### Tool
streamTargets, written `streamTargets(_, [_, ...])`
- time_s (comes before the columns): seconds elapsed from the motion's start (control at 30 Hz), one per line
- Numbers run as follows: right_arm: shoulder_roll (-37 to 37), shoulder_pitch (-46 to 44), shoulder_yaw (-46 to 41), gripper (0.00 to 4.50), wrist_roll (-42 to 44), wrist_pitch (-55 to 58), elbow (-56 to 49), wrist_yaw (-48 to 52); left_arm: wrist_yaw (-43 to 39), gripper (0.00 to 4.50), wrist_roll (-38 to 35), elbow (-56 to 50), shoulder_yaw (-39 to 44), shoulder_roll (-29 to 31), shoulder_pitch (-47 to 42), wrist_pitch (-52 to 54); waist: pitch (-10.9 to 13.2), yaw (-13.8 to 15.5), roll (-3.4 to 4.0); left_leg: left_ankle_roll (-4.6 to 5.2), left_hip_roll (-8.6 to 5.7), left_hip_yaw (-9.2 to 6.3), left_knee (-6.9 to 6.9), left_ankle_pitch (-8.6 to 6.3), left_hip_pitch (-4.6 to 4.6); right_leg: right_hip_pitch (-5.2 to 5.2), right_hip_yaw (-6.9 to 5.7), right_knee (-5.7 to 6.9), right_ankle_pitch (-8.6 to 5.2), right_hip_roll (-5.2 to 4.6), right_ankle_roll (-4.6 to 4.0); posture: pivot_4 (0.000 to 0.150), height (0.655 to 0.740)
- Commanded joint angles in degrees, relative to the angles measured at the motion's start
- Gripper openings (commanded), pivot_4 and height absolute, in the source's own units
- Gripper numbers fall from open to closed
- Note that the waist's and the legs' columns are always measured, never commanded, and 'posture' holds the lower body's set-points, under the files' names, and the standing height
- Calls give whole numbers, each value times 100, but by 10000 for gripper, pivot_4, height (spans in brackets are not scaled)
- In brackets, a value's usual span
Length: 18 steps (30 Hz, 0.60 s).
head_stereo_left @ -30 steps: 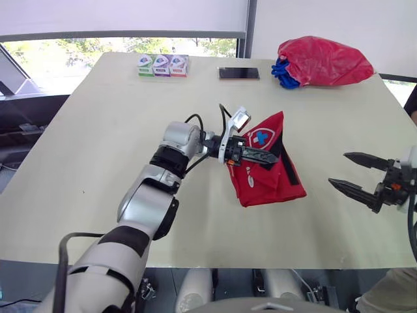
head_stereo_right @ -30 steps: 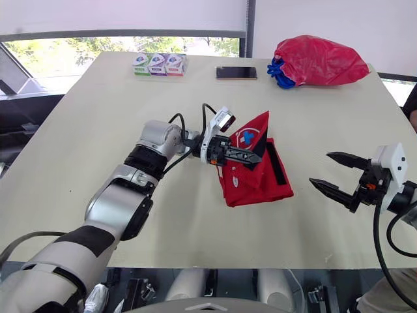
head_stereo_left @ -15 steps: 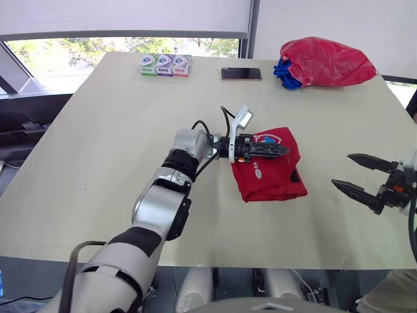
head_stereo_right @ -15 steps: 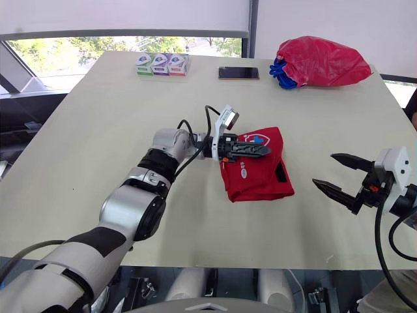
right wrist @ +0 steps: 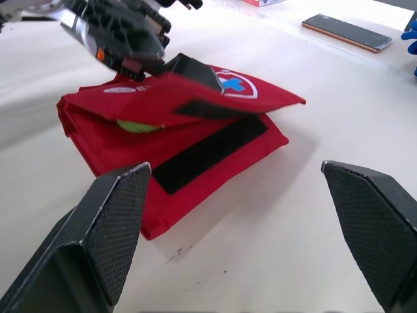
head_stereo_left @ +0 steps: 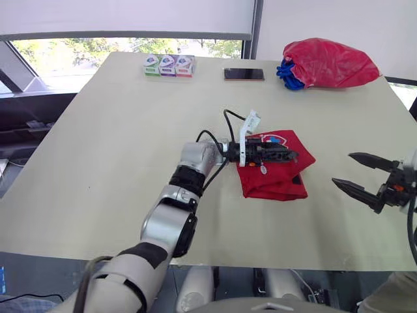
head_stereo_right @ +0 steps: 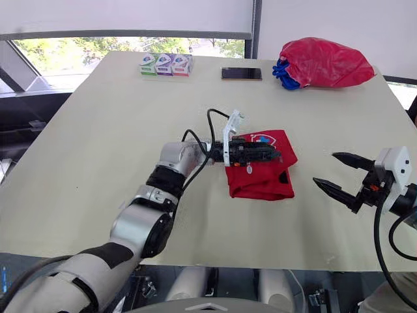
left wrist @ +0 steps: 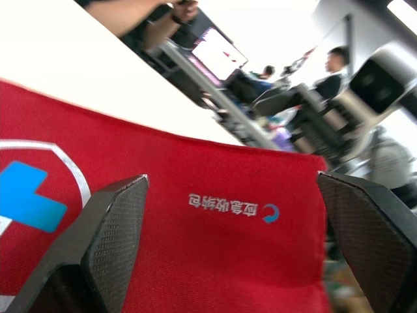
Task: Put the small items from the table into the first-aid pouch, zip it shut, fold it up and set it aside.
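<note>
Fingers (left wrist: pixel 111 241) of our left gripper (head_stereo_left: pixel 283 155) stand spread, both above the upper flap of the red first-aid pouch (head_stereo_left: pixel 273 186). The pouch lies near the middle of the table (head_stereo_left: pixel 130 130). Our right gripper (head_stereo_left: pixel 342 169) hangs to the right of the pouch, clear of it, its fingers (right wrist: pixel 111 228) wide apart and holding nothing. Well beyond the pouch and to its right we see a red plastic bag (head_stereo_left: pixel 329 62) with something blue (head_stereo_left: pixel 290 73) at its side. Straight beyond the pouch lies a phone (head_stereo_left: pixel 244 74), and beyond the pouch to its left a row of three small boxes (head_stereo_left: pixel 168 65). A black strip (right wrist: pixel 208 153) crosses the pouch's lower layer, and a bit of green (right wrist: pixel 137 126) peeks out under the flap.
</note>
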Motion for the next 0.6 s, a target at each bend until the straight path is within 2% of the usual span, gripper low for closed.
streamTargets(0.03, [-12,-73,-33,45000,55,-61,-212,-67,309,44179,480,-431,-381,-54,208,-709,0,2,1,0,-1,0,1,0,1,1,0,0,0,0,0,1500,7400])
streamTargets(0.13, [-25,-99,-18,45000,79,-31,-252,-93,555,44179,1047,-649,-804,-9,379,-1516,-1,0,2,2,-3,4,1,1,14,12,8,0,0,0,0,1500,7400])
streamTargets(0.27, [-44,-125,-8,45000,105,22,-320,-153,659,44179,2115,-739,-1641,359,546,-3057,-2,-5,4,2,-4,14,-1,0,27,17,18,0,0,0,0,1500,7400])
streamTargets(0.6, [20,-123,82,45000,133,51,-439,-316,678,44179,2797,-300,-2078,552,637,-4071,-4,-8,6,6,-1,32,-4,-1,35,18,36,0,1,2,4,1500,7400])
